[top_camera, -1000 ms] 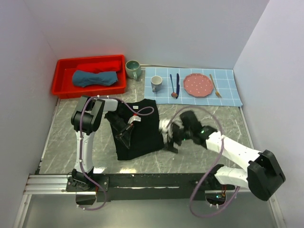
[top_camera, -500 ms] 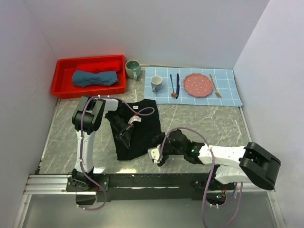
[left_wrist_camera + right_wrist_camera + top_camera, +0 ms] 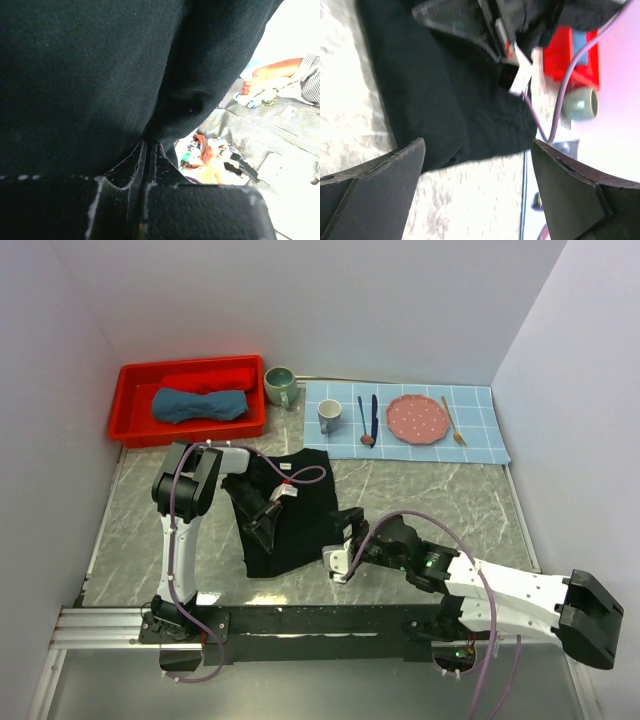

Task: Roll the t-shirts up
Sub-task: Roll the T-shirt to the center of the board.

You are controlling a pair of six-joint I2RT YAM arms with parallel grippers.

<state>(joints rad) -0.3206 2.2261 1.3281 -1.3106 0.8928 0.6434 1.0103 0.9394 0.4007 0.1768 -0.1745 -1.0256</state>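
Right gripper (image 3: 341, 546) swung beside the black t-shirt (image 3: 305, 502), jaws spread; left gripper (image 3: 260, 527) pinches it.

We count three t-shirts: one black shirt (image 3: 300, 535) in the middle of the counter (image 3: 420, 490) and one blue and one red shirt rolled in the single red tray (image 3: 135, 428), far left. There are two mugs, one green mug (image 3: 279, 386) and one grey mug (image 3: 329, 416). The one placemat (image 3: 485, 445), far right, carries one plate (image 3: 415, 418), one spoon (image 3: 364, 425), one knife (image 3: 375, 412) and one fork (image 3: 453, 423).
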